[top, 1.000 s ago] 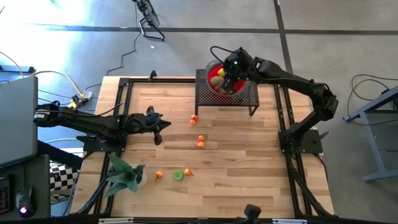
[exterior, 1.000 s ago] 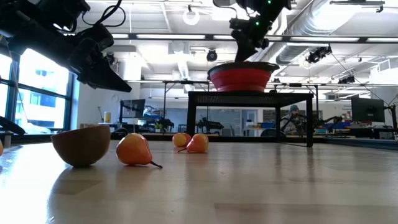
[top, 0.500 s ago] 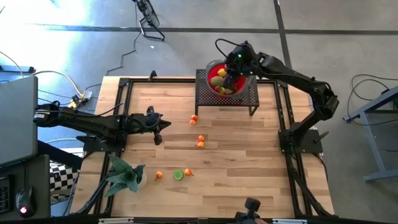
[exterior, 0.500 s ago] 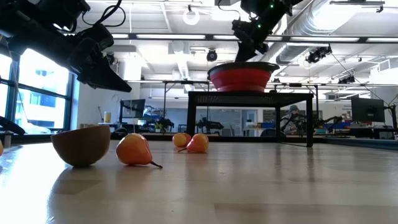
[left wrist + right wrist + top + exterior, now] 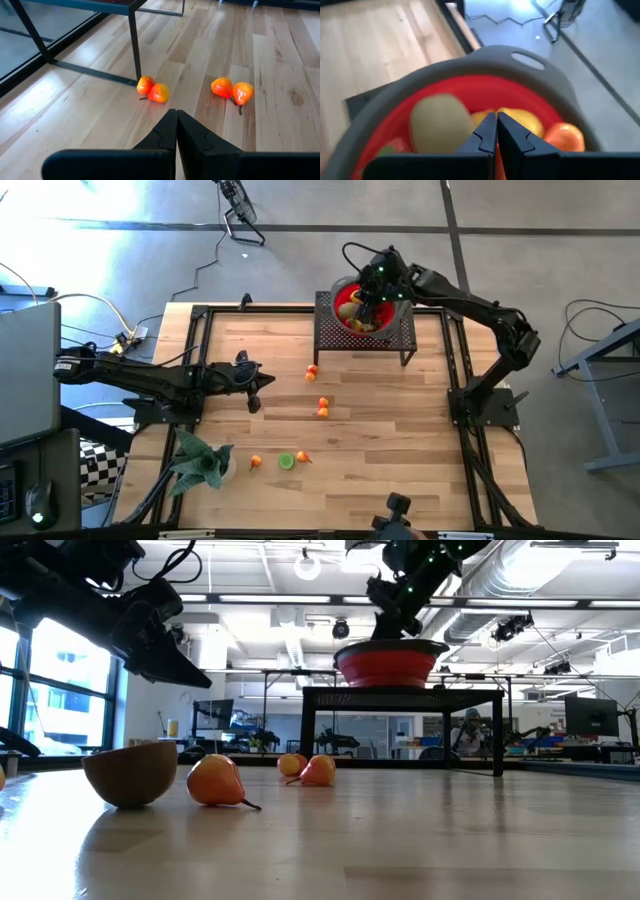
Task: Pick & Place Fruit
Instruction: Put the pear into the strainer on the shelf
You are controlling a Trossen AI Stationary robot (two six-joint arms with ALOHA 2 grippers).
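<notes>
Right gripper (image 5: 372,302) poised over round red grey-rimmed bowl (image 5: 343,314) of toy fruit (image 5: 440,122) on black mesh stand (image 5: 402,335), jaws together, empty; left gripper (image 5: 256,387) above wooden bench (image 5: 400,430), jaws together; small orange fruits (image 5: 322,408) scattered mid-bench.

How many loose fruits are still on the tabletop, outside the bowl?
6 visible: two near the black stand, two mid-table, and two along the near edge beside the plant. More may be hidden.

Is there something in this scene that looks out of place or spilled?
Yes. Several small fruits lie loose on the table instead of in the red bowl: two pairs near the middle, more beside the plant. Nothing looks damaged.
</notes>
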